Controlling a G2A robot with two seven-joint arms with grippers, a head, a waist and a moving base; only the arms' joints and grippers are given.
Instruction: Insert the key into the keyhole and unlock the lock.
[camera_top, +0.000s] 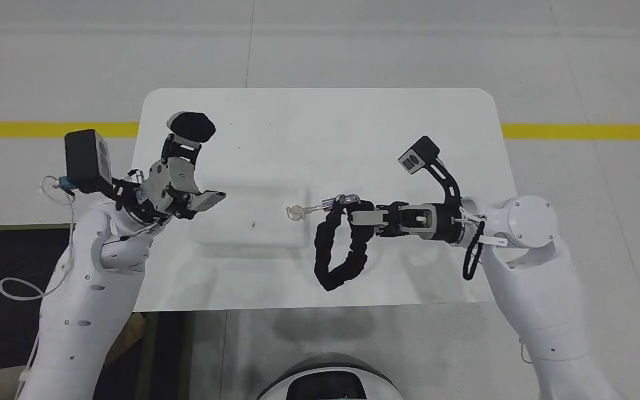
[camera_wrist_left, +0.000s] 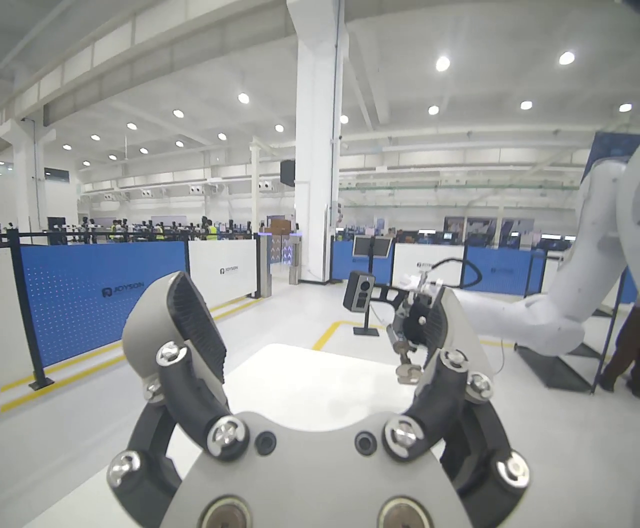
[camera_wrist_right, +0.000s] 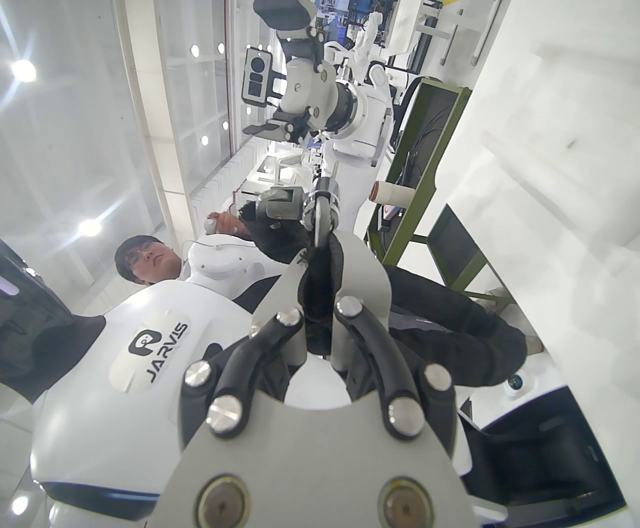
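Black lock (camera_top: 334, 262), clamped in right gripper (camera_top: 358, 214)

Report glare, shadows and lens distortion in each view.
Top view: flat overhead light, faint shadows on the table. Left wrist view: ceiling lamps bloom; beams curve near the edges. Right wrist view: room lights throw starburst flares behind the right gripper, shut on the lock.

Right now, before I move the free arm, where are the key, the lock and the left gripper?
key (camera_top: 296, 211): top view, on its flat head.
lock (camera_top: 322, 255): top view, on its black loop.
left gripper (camera_wrist_left: 309, 295): left wrist view, midway between its open fingertips.
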